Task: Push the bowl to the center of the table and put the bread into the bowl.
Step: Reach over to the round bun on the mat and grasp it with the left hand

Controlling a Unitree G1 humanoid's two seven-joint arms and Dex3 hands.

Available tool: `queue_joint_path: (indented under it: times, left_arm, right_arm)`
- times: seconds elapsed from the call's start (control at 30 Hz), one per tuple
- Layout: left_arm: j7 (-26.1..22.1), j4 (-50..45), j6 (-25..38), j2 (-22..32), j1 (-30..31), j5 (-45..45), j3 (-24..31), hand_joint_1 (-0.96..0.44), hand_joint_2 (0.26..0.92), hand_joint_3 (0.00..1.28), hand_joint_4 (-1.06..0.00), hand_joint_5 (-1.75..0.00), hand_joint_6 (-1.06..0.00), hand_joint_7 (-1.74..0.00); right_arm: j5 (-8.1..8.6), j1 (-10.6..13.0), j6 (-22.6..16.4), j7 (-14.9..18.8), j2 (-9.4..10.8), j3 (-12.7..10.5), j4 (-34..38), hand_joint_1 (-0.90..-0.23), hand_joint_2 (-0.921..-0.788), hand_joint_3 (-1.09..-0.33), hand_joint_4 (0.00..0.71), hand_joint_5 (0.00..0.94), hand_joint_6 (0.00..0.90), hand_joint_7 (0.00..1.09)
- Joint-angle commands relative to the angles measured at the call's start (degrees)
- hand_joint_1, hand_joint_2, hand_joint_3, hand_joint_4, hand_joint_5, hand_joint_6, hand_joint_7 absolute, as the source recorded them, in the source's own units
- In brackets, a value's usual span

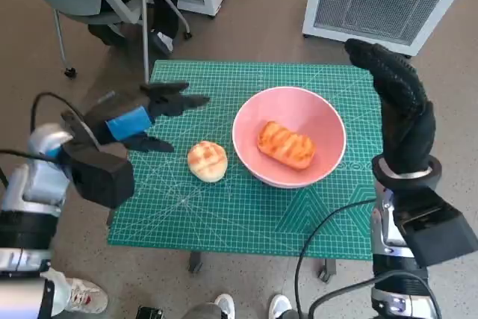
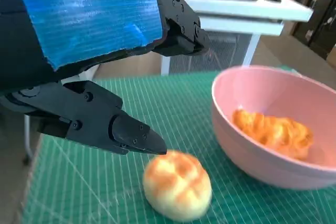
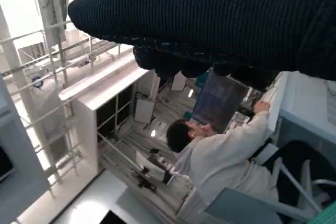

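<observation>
**Clerk:** Item one, nearest: your left hand?

**Robot:** My left hand [image 1: 153,113], blue tape over its back, sits left of centre in the head view, above the green cutting mat [image 1: 246,214]. Fingers apart, holding nothing. In the left wrist view one black fingertip [image 2: 149,142] ends just beside the round bread roll [image 2: 177,184]; whether it touches, I cannot tell.

**Clerk:** Item two: the roll?

**Robot:** Pale, toasted on top, on the mat at centre-left of the head view, just left of the pink bowl [image 1: 328,121] and apart from its wall. From my left fingers it lies toward the lower right of the head view. It is round, so I find no long axis to line up on.

**Clerk:** Item three: the bowl?

**Robot:** Roughly mid-mat, slightly right of centre. I judge that no push is under way. Inside lies a grilled oblong bread [image 1: 286,145], long axis running upper left to lower right.

**Clerk:** Item four, farthest: your right hand?

**Robot:** My right hand [image 1: 399,106], in its knitted glove, is raised at the upper right of the head view, past the bowl's far side, well apart from the roll. It holds nothing; fingers extended.

**Clerk:** Nearer hand for the roll?

**Robot:** The left, plainly. I judge the next move a short reach toward the lower right, then a carry rightward over the rim.
</observation>
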Motion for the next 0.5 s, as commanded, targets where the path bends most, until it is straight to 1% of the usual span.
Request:
queue_joint_path:
  times: [0.03,0.27,0.5]
  left_arm:
    - [-0.34,0.79,0.33,-1.23,0.82,-0.01,-0.96,-0.1,0.843,0.0,-0.32,-0.01,-0.44,-0.03]
    - [-0.58,5.43,-0.74,-2.43,0.1,0.9,-2.8,-0.11,0.851,0.0,-0.33,-0.01,-0.44,-0.02]
    - [-0.14,10.54,-0.93,-4.56,-1.42,3.13,-5.39,-0.14,0.859,0.01,-0.33,0.0,-0.44,-0.01]
  right_arm:
    - [1.01,0.49,0.89,1.34,-0.23,0.27,0.6,-0.581,-0.921,-0.743,0.285,0.0,-0.001,0.69]
    - [1.71,0.99,1.58,2.1,-0.29,0.17,-0.37,-0.577,-0.921,-0.743,0.287,0.001,-0.001,0.7]
    - [1.69,1.44,1.86,2.28,-0.34,0.14,-0.92,-0.576,-0.921,-0.745,0.286,0.001,-0.001,0.7]
